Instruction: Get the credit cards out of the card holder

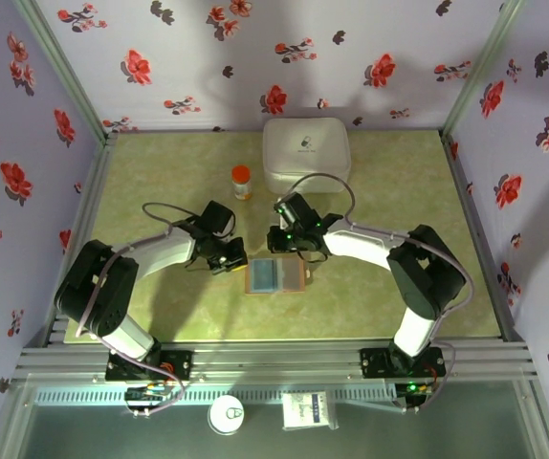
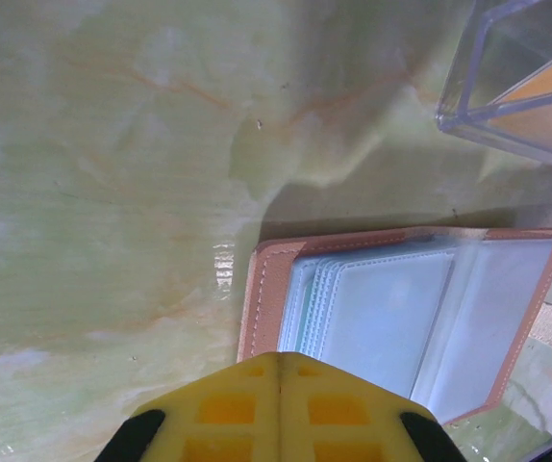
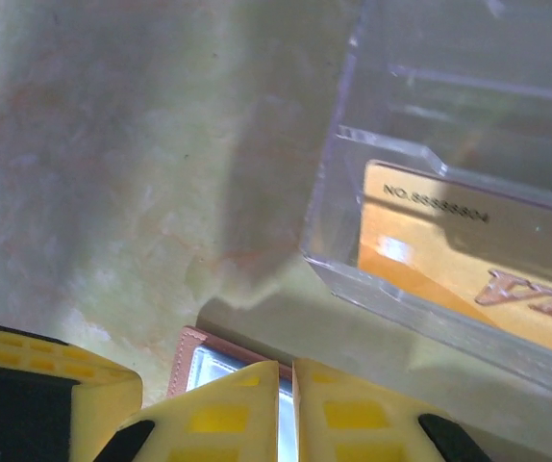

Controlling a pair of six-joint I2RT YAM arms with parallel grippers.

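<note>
- Brown-bordered card holder (image 1: 276, 275) lies open and flat on the green marbled worktop (image 1: 399, 191), near the front middle, between the two arm tips.
- Through the left wrist camera we note its pale blue-grey sleeves (image 2: 391, 313), with stacked edges beside the left border. We cannot tell whether any cards sit inside them.
- Just beside the holder's left edge we log the left gripper (image 1: 229, 256). Its yellow fingers (image 2: 218, 409) are pressed together with nothing between them, and the tip hangs at the holder's left border.
- At the holder's far edge we log the right gripper (image 1: 288, 247). Its yellow fingers (image 3: 363, 414) leave only a thin slit, directly above a brown corner of the holder. We cannot tell whether they pinch anything.
- Near the holder but apart from it, a clear plastic box (image 3: 430, 115) stands on the worktop.
- Inside that box lies an orange-yellow credit card (image 3: 430, 250), with a printed number along one edge.
- At the back of the worktop we see a white rounded case (image 1: 305, 153). A small bottle (image 1: 242, 182) with an orange lid stands near its left side. Both are well apart from the holder.
</note>
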